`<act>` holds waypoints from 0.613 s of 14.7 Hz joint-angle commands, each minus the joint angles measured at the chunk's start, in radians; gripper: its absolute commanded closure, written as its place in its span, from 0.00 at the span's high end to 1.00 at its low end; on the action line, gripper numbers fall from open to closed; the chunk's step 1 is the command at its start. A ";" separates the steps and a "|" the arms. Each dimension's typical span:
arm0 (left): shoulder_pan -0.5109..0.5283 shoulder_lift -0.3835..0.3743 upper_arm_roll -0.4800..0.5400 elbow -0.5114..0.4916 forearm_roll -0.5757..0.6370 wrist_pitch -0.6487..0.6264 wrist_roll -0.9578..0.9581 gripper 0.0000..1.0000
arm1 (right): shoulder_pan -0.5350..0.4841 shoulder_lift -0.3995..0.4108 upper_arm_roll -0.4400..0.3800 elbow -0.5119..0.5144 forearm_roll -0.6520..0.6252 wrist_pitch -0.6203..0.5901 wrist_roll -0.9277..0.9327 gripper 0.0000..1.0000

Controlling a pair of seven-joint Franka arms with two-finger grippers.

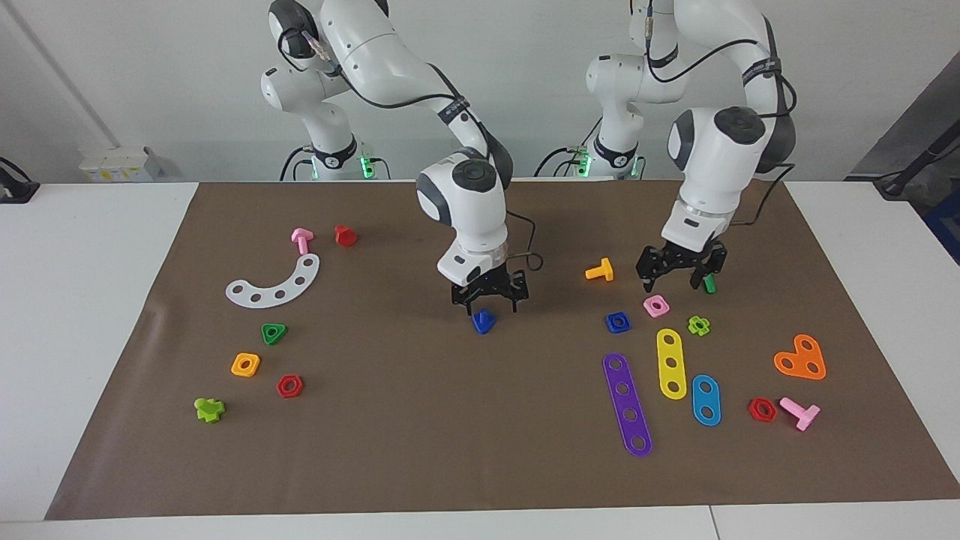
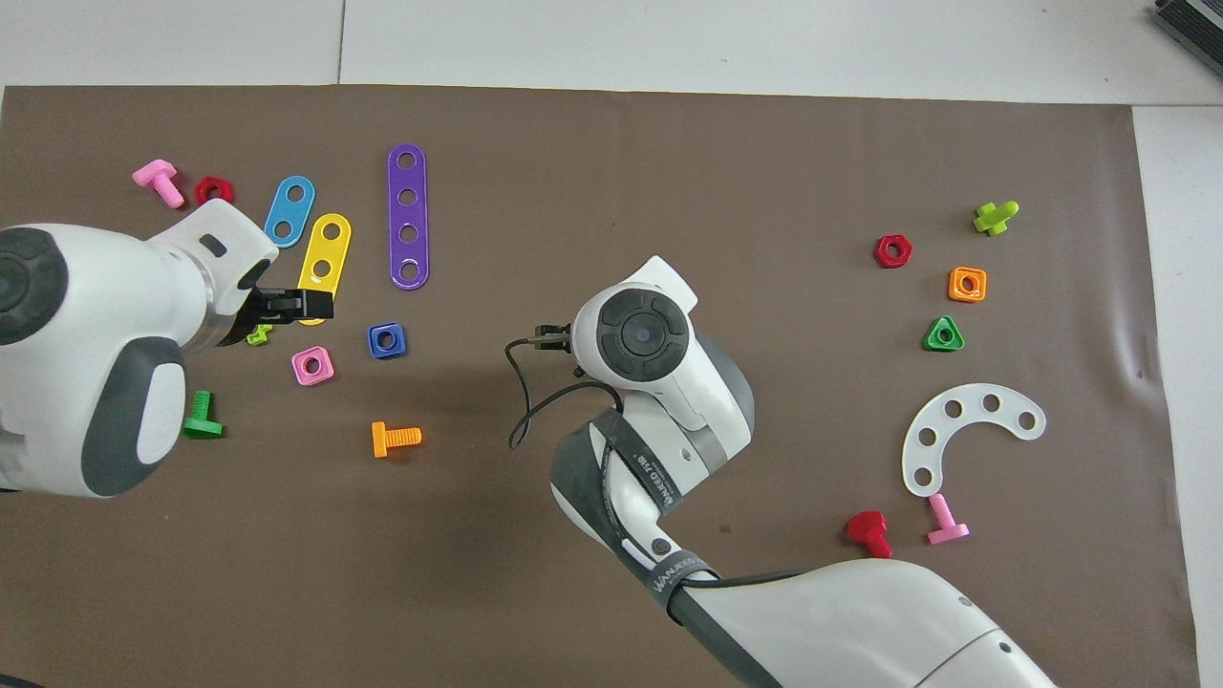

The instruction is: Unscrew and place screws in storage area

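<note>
**A:** What sits on the table (image 1: 105, 315)?

**B:** A matte brown mat (image 1: 480, 465) covered with glossy plastic toy parts. The task's pieces are both dark blue. The blue bolt (image 1: 484, 321) has a triangular head and stands mid-mat. The blue square nut (image 1: 618, 322) has a round hole and lies flat toward the left arm's end, beside a pink square nut (image 1: 656, 306).

**A:** Where are the arms?

**B:** The right gripper (image 1: 490, 298) points down right over the blue bolt, fingers spread either side of it, not clamped. The left gripper (image 1: 681, 271) hangs released above the mat, over the spot beside a small green nut (image 1: 709, 283).

**A:** Anything else near the nut?

**B:** A flat purple strip (image 1: 627, 403) with four holes and a yellow strip (image 1: 671, 363) with three lie farther from the robots than it.
</note>
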 commanded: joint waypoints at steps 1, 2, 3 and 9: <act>0.086 -0.037 -0.009 0.105 0.018 -0.175 0.133 1.00 | -0.005 0.036 -0.005 0.016 -0.022 0.011 -0.055 0.96; 0.114 -0.039 -0.009 0.146 0.018 -0.227 0.176 1.00 | -0.006 0.035 -0.005 0.008 -0.024 0.005 -0.065 0.91; 0.135 -0.040 -0.009 0.186 0.018 -0.272 0.215 1.00 | -0.006 0.035 -0.006 0.007 -0.022 0.001 -0.066 0.84; 0.180 -0.025 -0.008 0.391 0.018 -0.400 0.266 1.00 | -0.014 0.035 -0.006 0.016 -0.025 -0.003 -0.082 0.57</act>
